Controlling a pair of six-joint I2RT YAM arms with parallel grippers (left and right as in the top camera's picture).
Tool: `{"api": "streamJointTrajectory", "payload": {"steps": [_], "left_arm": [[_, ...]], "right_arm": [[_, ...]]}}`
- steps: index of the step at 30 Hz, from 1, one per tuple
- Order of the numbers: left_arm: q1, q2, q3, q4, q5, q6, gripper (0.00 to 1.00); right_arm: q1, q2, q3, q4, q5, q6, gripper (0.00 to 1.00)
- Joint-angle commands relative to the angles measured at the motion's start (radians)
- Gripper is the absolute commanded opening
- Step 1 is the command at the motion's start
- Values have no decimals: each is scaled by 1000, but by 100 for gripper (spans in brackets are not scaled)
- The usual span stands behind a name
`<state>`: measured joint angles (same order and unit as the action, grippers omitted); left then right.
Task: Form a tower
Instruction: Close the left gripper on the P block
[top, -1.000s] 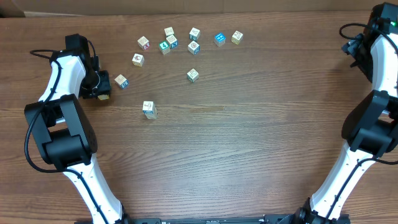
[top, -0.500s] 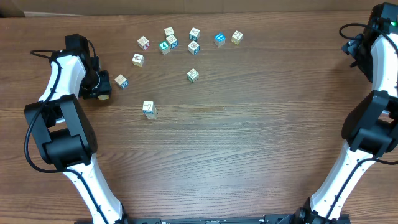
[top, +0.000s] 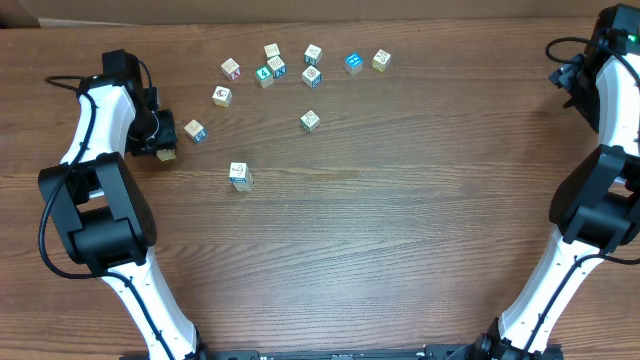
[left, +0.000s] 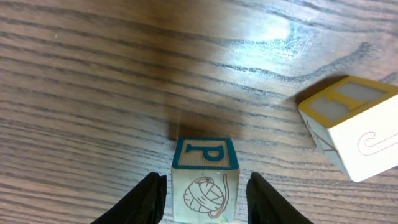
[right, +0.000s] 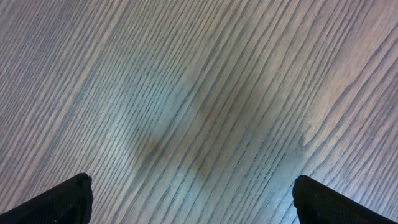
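Note:
The tower (top: 240, 176) is a short one-cube-wide stack with a cream top and a teal face below, standing left of the table's middle. My left gripper (top: 157, 138) is at the far left, well left of the tower. In the left wrist view the left gripper (left: 205, 194) hugs both sides of a pale cube (left: 205, 174) with a teal "P" face and a yarn-ball drawing. The cube is low over the wood. A yellow-edged cube (left: 351, 127) lies just to its right. My right gripper (right: 193, 199) is open over bare wood.
Several loose cubes (top: 311, 76) are scattered along the back of the table, with one (top: 310, 121) set nearer and a blue-faced one (top: 195, 131) close to the left gripper. A tan cube (top: 166, 154) sits right beside that gripper. The right arm (top: 600, 90) stands at the far right edge.
My left arm has not shifted across the table. The tower, the loose cubes and the right arm have not moved.

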<state>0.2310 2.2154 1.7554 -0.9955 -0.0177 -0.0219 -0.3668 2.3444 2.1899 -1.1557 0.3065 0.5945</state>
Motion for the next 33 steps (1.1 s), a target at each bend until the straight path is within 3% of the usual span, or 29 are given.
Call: {"api": "streamJointTrajectory", "payload": {"steps": [1, 9, 15, 33], "left_arm": [[-1, -5, 16, 2, 15, 15, 39], [-1, -5, -21, 31, 15, 15, 35], [-1, -5, -27, 31, 15, 15, 38], [-1, -3, -31, 51, 14, 15, 36]], "right_arm": [[1, 7, 15, 3, 14, 0, 100], [1, 7, 15, 3, 14, 0, 100], [1, 7, 15, 3, 14, 0, 100], [1, 7, 15, 3, 14, 0, 100]]}}
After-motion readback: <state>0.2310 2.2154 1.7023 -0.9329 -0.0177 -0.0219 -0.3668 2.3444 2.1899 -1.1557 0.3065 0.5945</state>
